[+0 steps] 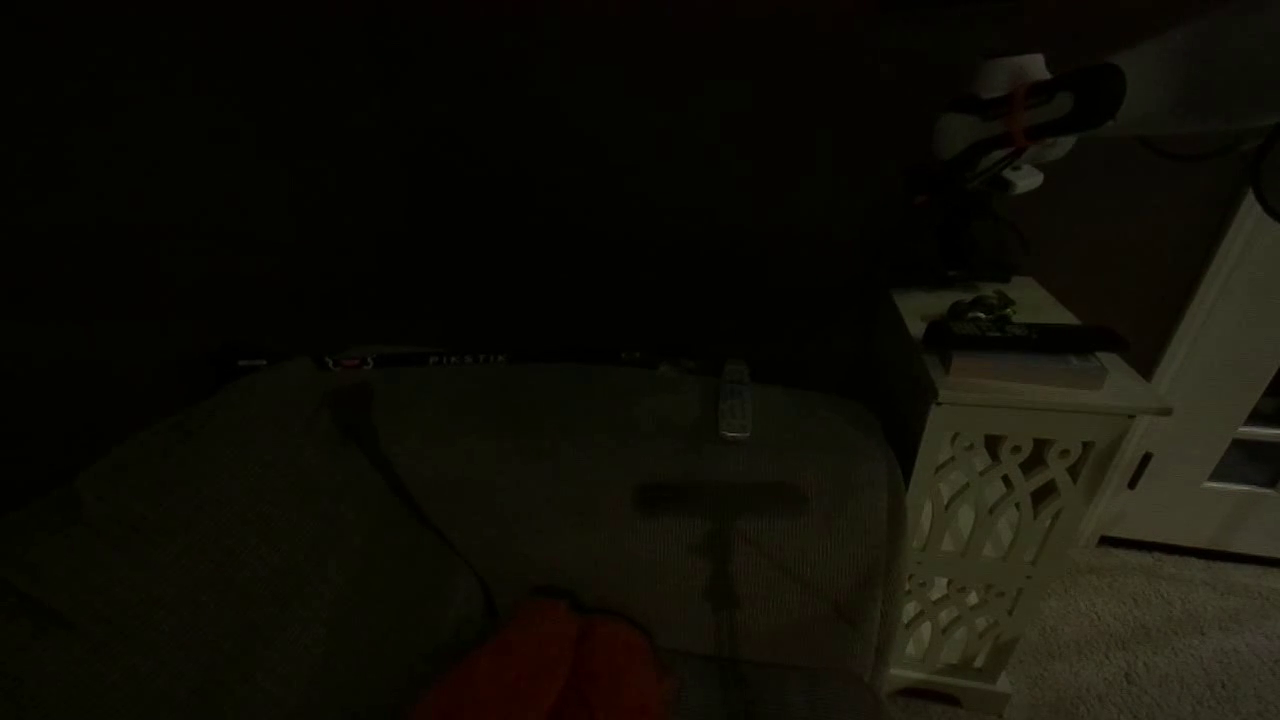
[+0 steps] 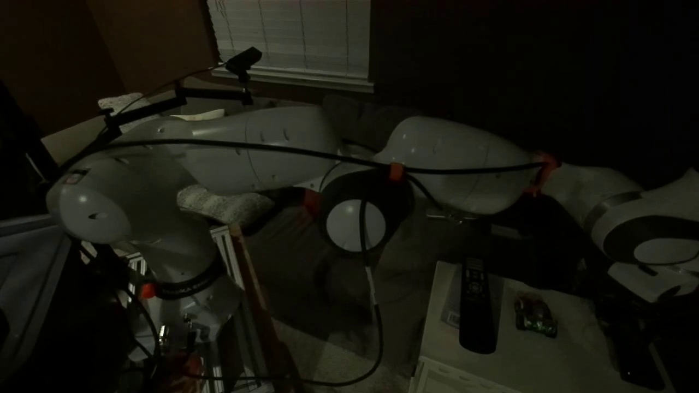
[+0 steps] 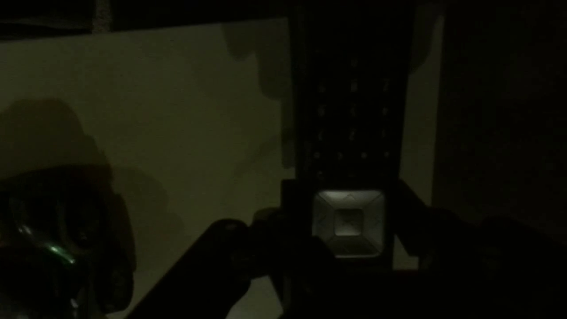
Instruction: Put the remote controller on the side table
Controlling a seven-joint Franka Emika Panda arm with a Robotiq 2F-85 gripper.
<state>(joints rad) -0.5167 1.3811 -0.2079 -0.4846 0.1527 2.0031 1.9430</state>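
Note:
The room is very dark. A black remote controller (image 3: 350, 119) with a silver square pad lies between my gripper's fingers (image 3: 347, 210) in the wrist view. Both fingers seem to touch its sides. It is over the top of the white side table (image 3: 177, 88); I cannot tell whether it rests on it. In an exterior view the lattice-sided table (image 1: 1050, 405) has my gripper (image 1: 970, 240) low over its far end. In an exterior view a dark long shape (image 2: 636, 352), likely this remote, shows at the right of the tabletop (image 2: 568, 355).
Another black remote (image 2: 478, 311) lies on a flat box (image 1: 1025, 370) on the table. A shiny small thing sits beside it and shows at left in the wrist view (image 3: 57, 248). A lighter grey remote (image 1: 735, 405) and a black pole (image 1: 470, 358) lie on the couch.

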